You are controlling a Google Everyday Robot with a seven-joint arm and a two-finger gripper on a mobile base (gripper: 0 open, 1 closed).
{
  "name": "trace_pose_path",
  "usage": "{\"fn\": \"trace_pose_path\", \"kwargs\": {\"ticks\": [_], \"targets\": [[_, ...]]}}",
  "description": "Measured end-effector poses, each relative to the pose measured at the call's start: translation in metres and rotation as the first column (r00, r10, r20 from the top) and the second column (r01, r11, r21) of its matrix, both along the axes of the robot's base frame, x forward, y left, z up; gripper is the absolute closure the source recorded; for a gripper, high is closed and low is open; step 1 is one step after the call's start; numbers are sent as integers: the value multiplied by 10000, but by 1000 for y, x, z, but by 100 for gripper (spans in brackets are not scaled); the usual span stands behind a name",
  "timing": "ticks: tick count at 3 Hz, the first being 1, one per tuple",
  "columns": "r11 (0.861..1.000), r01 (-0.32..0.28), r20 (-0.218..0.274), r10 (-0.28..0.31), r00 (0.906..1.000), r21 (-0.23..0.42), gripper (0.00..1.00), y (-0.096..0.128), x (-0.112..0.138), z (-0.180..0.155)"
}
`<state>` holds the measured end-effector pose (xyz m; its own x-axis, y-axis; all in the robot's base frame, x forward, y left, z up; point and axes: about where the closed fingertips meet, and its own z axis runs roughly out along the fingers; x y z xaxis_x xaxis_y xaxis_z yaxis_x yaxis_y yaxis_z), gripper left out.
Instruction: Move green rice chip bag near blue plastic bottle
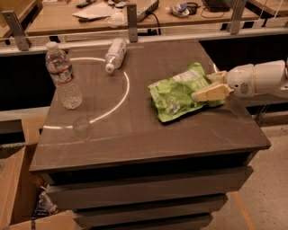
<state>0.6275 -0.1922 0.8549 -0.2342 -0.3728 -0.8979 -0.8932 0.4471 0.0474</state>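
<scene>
The green rice chip bag (177, 95) lies flat on the right half of the dark table (135, 139). The blue plastic bottle (116, 53) lies on its side at the table's far middle, its white cap toward me. My gripper (201, 87) reaches in from the right on a white arm (263, 78). Its cream fingers (210, 93) are closed over the bag's right edge. The bag is about a hand's length to the right of the bottle and nearer to me.
A taller clear bottle with a red-and-white label (63, 76) stands upright at the table's left. A white arc (122, 96) is marked on the tabletop. An open cardboard box (15, 188) sits on the floor at lower left. A cluttered desk (112, 11) stands behind the table.
</scene>
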Motion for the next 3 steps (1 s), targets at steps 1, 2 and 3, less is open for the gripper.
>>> {"fn": "trace_pose_path", "kwargs": {"ticks": [1,2,3], "targets": [[9961,873,682,-879,9938,124,100,1,5,13],[9821,1876,1419,-1882,9718,171,100,3,13,30],[9538,2988,2227,-2980,9282,309,100,5,30,48]]}}
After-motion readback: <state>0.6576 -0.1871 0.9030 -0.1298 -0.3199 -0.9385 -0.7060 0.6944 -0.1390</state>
